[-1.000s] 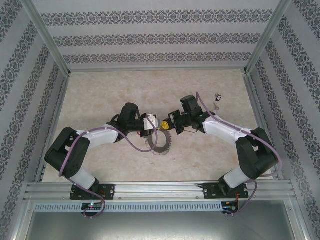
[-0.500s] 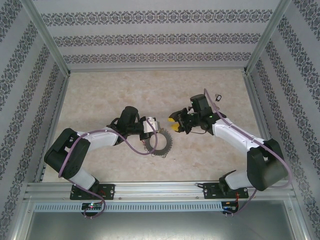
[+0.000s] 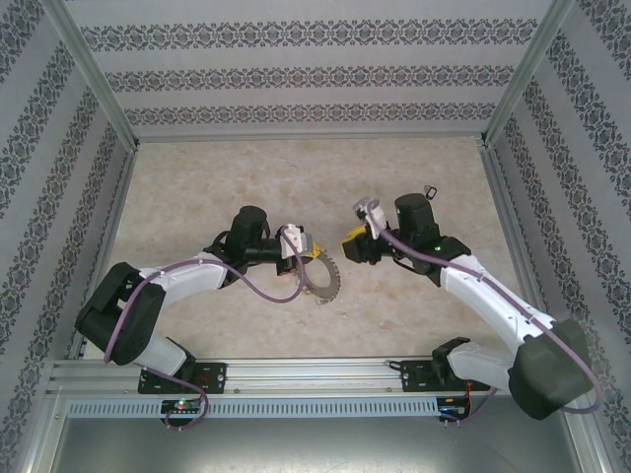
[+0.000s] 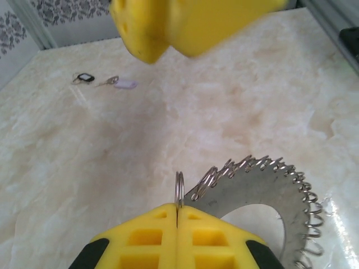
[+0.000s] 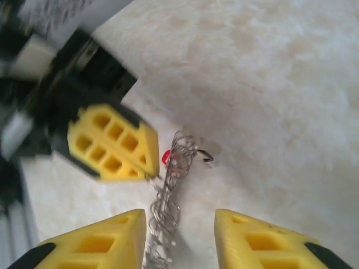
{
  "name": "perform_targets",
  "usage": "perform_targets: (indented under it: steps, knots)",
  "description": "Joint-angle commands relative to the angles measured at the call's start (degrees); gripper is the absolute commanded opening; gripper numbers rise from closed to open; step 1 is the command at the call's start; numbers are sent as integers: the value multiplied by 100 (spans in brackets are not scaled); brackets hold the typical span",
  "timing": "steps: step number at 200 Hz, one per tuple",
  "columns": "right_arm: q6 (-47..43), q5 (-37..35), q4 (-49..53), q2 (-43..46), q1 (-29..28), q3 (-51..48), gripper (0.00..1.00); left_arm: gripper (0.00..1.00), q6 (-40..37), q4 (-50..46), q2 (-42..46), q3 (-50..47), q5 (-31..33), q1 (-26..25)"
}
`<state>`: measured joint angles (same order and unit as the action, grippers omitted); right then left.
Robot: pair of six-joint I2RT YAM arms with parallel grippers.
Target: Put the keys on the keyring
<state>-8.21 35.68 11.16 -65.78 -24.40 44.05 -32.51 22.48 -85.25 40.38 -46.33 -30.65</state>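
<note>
The keyring (image 4: 263,193) is a flat silvery disc with a hole, fringed with small split rings, and is held tilted above the table (image 3: 322,279). My left gripper (image 4: 178,208) is shut on one small ring at its rim (image 3: 304,248). My right gripper (image 5: 179,235) is open, just right of the keyring (image 3: 354,243). Seen from the right wrist, the keyring (image 5: 168,210) is edge-on by that gripper's left finger, untouched, with a red bit (image 5: 166,158) near its top. The keys (image 4: 84,78) lie loose far off on the table (image 3: 429,189).
A pale tag (image 4: 126,84) lies beside the loose keys near the back right corner. A small dark hook (image 5: 206,157) hangs on the keyring above the marble table (image 3: 217,187). Patterned walls and metal rails (image 3: 296,372) enclose the workspace.
My right gripper has opened and drawn back to the right, away from the left gripper. The left gripper stays shut and has shifted slightly with the keyring.
</note>
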Motion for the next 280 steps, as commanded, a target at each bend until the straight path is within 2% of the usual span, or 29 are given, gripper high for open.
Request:
perform_targets:
  steps: [1,31,73,147,196,208,232,247,262,280]
  knots:
    - [-2922,391,449,-50,-73,-8,42,0,55,-317,202,176,-494,29]
    - [-3551,840,797,-242,-121,232,43,0,-229,-851,315,284,-647,30]
    - [-3970,563,1002,-597,-562,517,39,0,-427,-1227,390,427,-816,28]
    - [-3730,20,715,-843,-879,650,31,0,-590,-1552,404,508,-912,32]
    - [-3585,-206,551,-1027,-1062,656,30,0,-590,-1584,395,558,-955,31]
    - [-3570,-275,505,-1055,-1082,642,24,0,-581,-1598,379,576,-962,30]
    - [-3493,-321,432,-1051,-1076,642,0,0,-499,-1548,386,576,-970,34]
    - [-3359,-194,301,-978,-1021,574,0,0,-483,-1701,379,663,-1151,61]
    - [-3150,7,52,-838,-925,420,0,13,-376,-1952,361,794,-1352,197]
    - [-2762,202,-505,-605,-805,141,0,15,-370,-1901,403,709,-1340,270]
